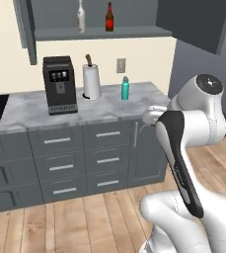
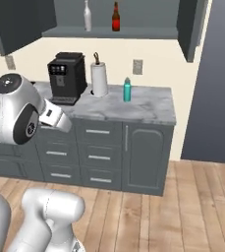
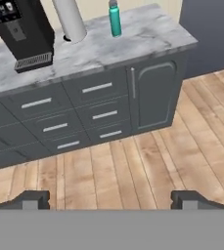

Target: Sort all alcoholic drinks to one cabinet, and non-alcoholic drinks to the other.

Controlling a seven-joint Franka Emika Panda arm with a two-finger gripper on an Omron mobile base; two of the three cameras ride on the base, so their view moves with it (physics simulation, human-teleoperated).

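Grey marble bench (image 1: 30, 111) in the left base view carries an upright teal cylindrical bottle (image 1: 125, 88). Right base view: same bottle (image 2: 127, 90) beside a white paper-towel roll (image 2: 99, 78). Hand view: hand (image 3: 111, 199) spread wide and empty, bottle (image 3: 114, 18) far ahead, upright.

I see a cream wall (image 1: 6, 59) behind a grey marbled counter (image 1: 109, 106) set on dark grey base drawers (image 1: 60, 165) with silver handles. A black coffee machine (image 1: 59, 85) stands on the counter, with a white paper-towel roll (image 1: 91, 81) just beside it. A wall outlet (image 1: 121, 65) sits above the counter. The floor (image 1: 99, 222) is light wood planks.
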